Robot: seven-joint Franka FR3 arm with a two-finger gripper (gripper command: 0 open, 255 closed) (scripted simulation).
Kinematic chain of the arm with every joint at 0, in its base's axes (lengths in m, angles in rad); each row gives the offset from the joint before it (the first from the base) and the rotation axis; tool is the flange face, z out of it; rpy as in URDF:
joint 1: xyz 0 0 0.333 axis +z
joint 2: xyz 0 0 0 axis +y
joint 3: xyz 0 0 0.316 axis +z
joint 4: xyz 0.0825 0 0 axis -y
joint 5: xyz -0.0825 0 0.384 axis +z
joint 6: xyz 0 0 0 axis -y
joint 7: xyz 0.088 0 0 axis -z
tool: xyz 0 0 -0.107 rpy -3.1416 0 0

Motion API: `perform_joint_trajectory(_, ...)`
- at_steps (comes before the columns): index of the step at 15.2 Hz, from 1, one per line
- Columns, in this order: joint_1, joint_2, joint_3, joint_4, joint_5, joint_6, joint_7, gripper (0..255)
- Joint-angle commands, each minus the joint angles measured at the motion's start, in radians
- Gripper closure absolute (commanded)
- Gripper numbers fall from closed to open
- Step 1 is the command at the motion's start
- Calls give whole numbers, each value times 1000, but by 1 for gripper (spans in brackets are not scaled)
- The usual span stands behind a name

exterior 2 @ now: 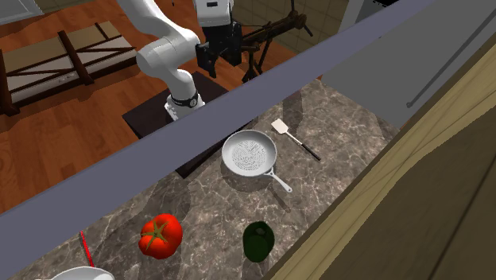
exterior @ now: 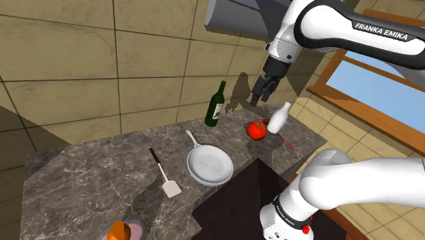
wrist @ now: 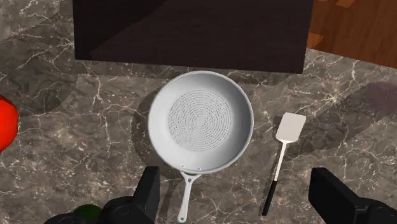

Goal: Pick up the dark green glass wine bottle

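In the shoulder view, the pale grey pan (exterior: 210, 166) is seen on the veined marble counter (exterior: 88, 170), round and shallow, its floor bare. Beyond the pan, toward the tiled wall, the wine bottle (exterior: 215, 103) is stood upright: dark green, glossy, slim-necked, with a paler patch on its body. The black gripper (exterior: 261, 92) is hung in the air past the pan, higher than the bottle and apart from it.

In the second exterior view, the pan (exterior 2: 250, 155) is caught almost from above, concentric rings pressed into its floor. Off its handle end the bottle (exterior 2: 258, 239) is reduced to a dark green rounded shape, with a red tomato (exterior 2: 161, 235) just beside it. The gripper (exterior 2: 220, 48) is held high on the pan's opposite side.

In the wrist view, the gripper (wrist: 236, 181) is shown with its fingers (wrist: 149, 188) spread wide, nothing clasped. The pan (wrist: 200, 121) is laid ahead of them, and a white-bladed, black-handled spatula (wrist: 291, 127) is laid alongside it. Near the pan's handle tip, the bottle's green top (wrist: 89, 213) is glimpsed.
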Motion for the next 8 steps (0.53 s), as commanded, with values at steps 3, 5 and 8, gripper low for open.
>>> perform_joint_trajectory(3, -9, 61, -19, 15, -16, 52, -22, 0)
perform_joint_trajectory(5, -17, 124, -39, 34, -29, 102, -43, 0)
perform_joint_trajectory(8, -26, 222, -67, 73, -44, 171, -73, 0)
